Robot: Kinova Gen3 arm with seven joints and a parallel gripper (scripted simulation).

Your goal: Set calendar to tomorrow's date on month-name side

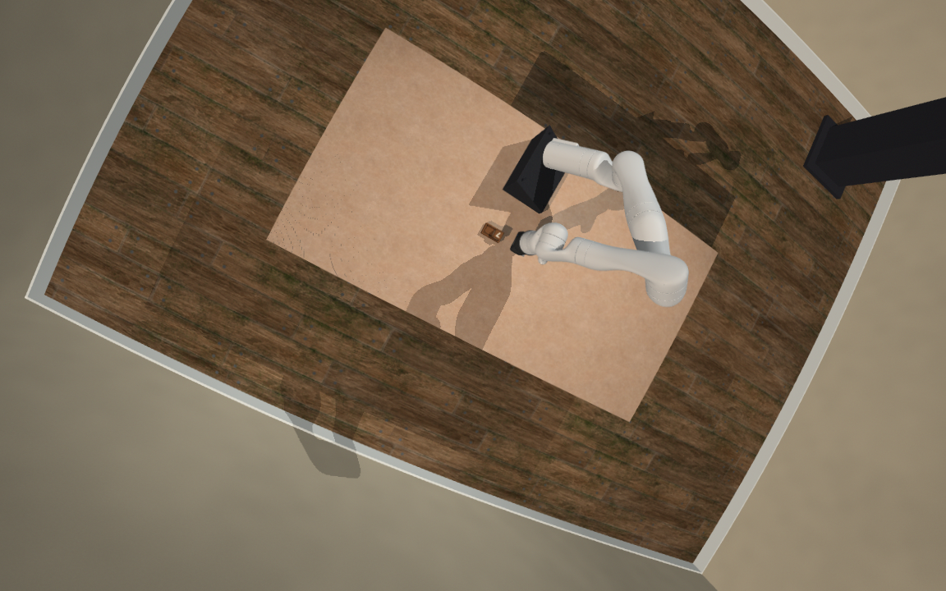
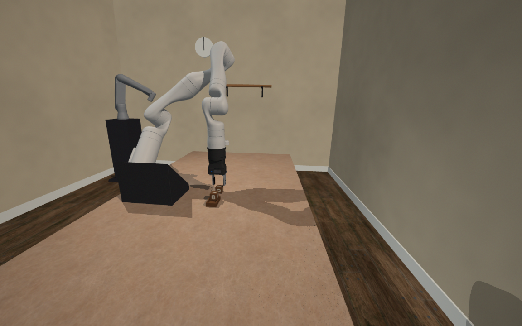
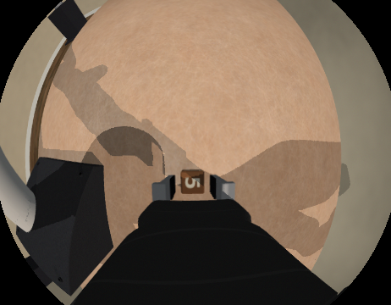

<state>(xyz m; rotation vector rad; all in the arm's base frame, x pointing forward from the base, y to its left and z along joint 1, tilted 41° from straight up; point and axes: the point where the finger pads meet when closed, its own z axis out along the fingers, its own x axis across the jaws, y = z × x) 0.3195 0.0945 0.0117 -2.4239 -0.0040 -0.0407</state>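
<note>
The small brown tray [image 1: 489, 231] [image 2: 211, 204] lies on the table. One brown cube [image 2: 213, 196] stands in it, showing a white 8 in the exterior view. A second brown cube [image 2: 219, 189] [image 3: 192, 182] is outside the tray, just behind it in the exterior view. Its top shows a white 5, turned sideways in the wrist view; the digit on its side is too small to read surely. My gripper [image 2: 218, 184] [image 3: 192, 183] is open, pointing down above this second cube, which appears between the fingers in the wrist view. The month's name is not readable.
The black arm base [image 1: 535, 176] [image 2: 149, 183] [image 3: 68, 212] stands beside the tray on the pinkish table top [image 1: 359, 162] [image 2: 173, 259]. A black pedestal [image 1: 902, 139] [image 2: 123, 139] with a grey arm stands farther off. Arm shadows cross the table.
</note>
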